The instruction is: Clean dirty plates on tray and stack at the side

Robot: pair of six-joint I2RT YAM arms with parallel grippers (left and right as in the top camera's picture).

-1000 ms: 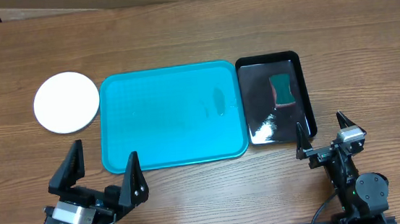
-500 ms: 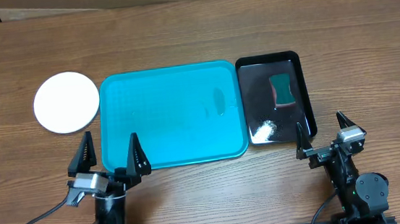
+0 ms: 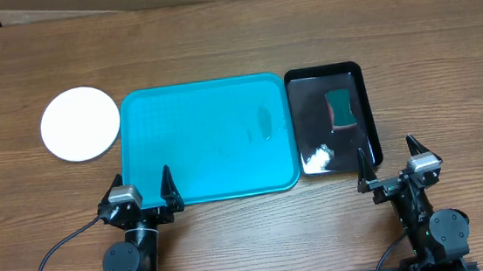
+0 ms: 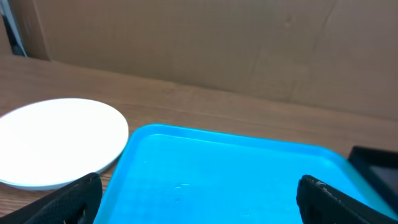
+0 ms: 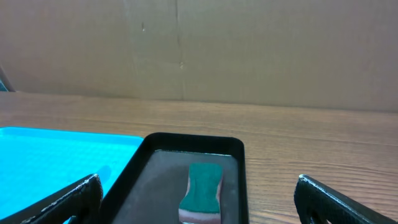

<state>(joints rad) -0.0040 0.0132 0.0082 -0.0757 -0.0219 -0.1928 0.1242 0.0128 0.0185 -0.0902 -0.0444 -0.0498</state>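
**Q:** What do you have, left to right?

**A:** Round white plastic plate (image 3: 80, 124): on the table, just left of the large turquoise plastic tray (image 3: 207, 143). You cannot tell whether others lie beneath it. The tray carries no plates. Glossy black tray (image 3: 309, 103): holds a green sponge (image 3: 340, 107).

**Q:** Your pincers?

**A:** Left gripper (image 3: 137, 185) and right gripper (image 3: 385, 147): both spread wide, holding nothing. Task likely finished.
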